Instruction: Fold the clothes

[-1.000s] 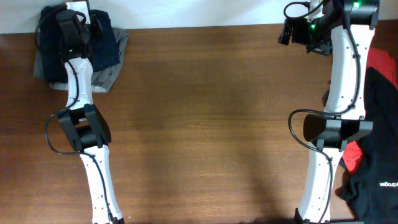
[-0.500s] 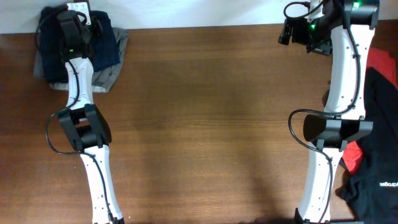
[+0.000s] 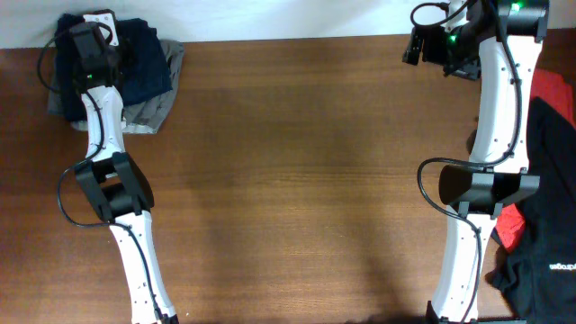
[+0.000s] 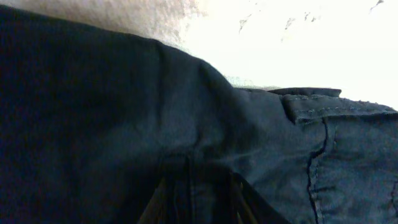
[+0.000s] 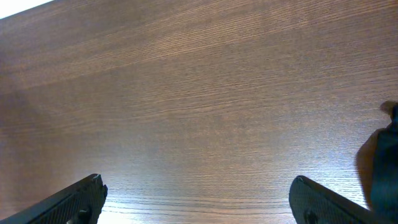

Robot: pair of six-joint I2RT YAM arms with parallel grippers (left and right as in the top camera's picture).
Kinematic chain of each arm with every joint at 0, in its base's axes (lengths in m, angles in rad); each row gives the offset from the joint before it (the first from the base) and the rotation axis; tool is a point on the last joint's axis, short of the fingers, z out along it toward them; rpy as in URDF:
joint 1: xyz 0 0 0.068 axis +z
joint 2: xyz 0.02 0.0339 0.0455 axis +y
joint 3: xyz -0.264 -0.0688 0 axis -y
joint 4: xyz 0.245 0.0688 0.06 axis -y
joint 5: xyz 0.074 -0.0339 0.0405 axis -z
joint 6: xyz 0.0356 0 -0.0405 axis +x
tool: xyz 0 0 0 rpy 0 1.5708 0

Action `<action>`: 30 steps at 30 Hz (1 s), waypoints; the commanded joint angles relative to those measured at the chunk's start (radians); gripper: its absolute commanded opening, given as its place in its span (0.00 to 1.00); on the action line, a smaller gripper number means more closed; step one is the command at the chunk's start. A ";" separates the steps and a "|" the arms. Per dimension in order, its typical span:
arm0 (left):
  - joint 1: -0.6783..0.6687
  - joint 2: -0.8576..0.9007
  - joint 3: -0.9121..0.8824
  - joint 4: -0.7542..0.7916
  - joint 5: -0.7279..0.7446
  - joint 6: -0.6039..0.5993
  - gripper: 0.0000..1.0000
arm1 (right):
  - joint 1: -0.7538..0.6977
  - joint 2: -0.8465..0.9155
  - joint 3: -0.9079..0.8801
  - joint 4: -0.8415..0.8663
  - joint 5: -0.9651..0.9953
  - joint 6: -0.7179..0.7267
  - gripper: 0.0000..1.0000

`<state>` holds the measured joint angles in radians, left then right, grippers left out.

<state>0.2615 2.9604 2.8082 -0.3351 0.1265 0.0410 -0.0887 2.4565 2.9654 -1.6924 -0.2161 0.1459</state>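
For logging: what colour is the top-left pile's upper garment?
Dark navy blue cloth garment; best in left wrist view.

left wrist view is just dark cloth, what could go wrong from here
1. The navy garment lies on top of a grey garment, so the left gripper may pinch both layers and drag the grey one along.
2. The pile sits at the table's far left corner; a pull the wrong way could slide it off the edge.
3. The left wrist view is filled with cloth, so a bad grasp would be hard to spot there.
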 commanded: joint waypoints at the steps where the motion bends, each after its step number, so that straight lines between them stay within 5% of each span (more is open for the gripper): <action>1: 0.023 -0.016 0.072 -0.007 -0.038 0.013 0.34 | 0.011 0.005 -0.004 -0.006 -0.013 -0.010 0.99; 9: 0.028 -0.016 0.290 0.039 -0.038 0.013 0.33 | 0.011 0.005 -0.004 -0.006 -0.013 -0.006 0.99; 30: 0.095 0.056 0.120 0.231 -0.064 0.017 0.20 | 0.026 0.005 -0.004 -0.006 -0.036 -0.007 0.99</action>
<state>0.3416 2.9871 2.9356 -0.1207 0.0704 0.0452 -0.0837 2.4565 2.9654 -1.6924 -0.2314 0.1459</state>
